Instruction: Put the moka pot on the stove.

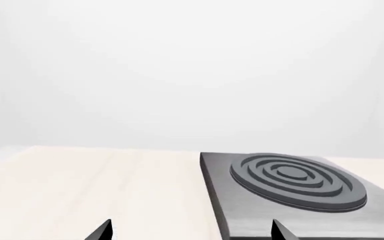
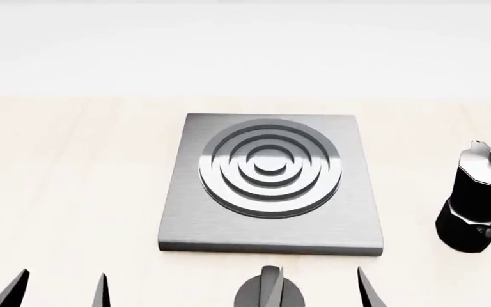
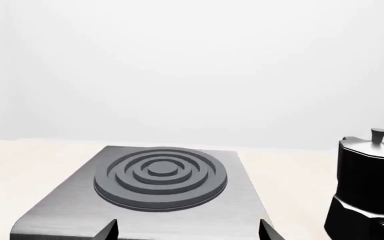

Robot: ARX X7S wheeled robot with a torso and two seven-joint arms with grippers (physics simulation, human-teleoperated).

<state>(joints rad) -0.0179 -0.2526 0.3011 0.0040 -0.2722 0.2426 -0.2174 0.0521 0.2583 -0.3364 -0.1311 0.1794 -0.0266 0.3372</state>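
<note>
Moka pot stood upright on the pale wooden table, well to the right of the stove and apart from it, handle turned toward the near right. Judged rigid and fairly light, top-heavy over its narrow waist, smooth-faceted and apt to slip, so best taken at the waist or the handle. Right gripper and left gripper both spread wide, holding nothing, neither touching the pot.

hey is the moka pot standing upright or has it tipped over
Upright. The moka pot stands on its base on the table right of the stove, lid knob on top; the right wrist view agrees.
</note>
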